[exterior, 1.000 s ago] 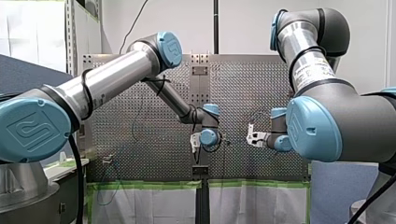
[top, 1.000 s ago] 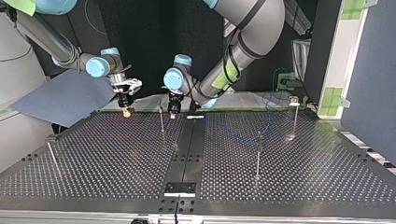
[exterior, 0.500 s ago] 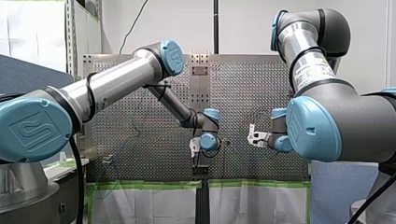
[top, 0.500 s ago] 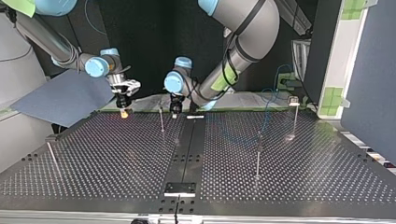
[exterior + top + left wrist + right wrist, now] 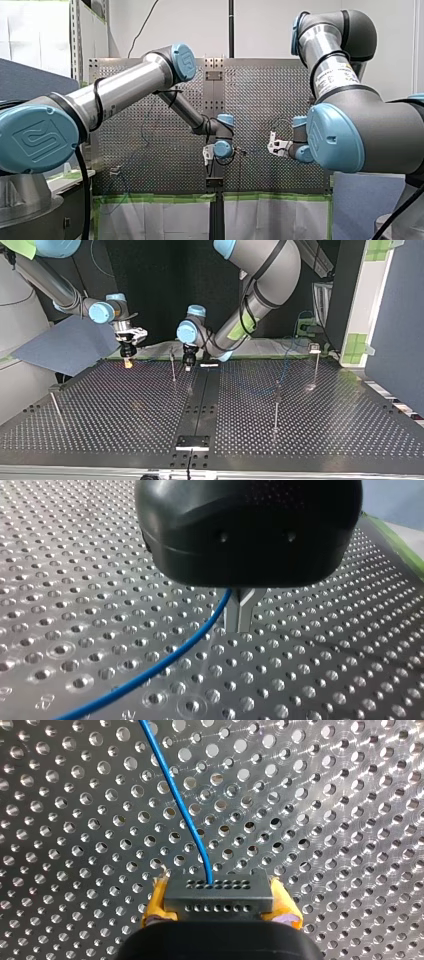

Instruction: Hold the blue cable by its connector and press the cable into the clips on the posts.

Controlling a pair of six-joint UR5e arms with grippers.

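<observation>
In the right wrist view my right gripper [image 5: 220, 912] has its yellow pads [image 5: 155, 907] shut on the black connector [image 5: 217, 895], and the blue cable [image 5: 175, 795] runs from it over the perforated table. In the left wrist view my left gripper [image 5: 240, 622] has its metal fingers [image 5: 239, 612] shut, and the blue cable [image 5: 165, 660] passes in at them and trails off across the plate. The top view shows my right gripper [image 5: 128, 361] left of a thin post [image 5: 173, 367] and my left gripper [image 5: 188, 364] just right of it. Both stand low over the table's far edge.
More clip posts stand on the table in the top view: one right of the middle [image 5: 276, 407], one at the far right [image 5: 315, 362], one at the near left [image 5: 55, 407]. A blue sheet [image 5: 70, 342] lies beyond the far left edge.
My right gripper has drifted towards the top view's left with the connector. My left gripper has shifted a little to the right there and dipped lower beside the post.
</observation>
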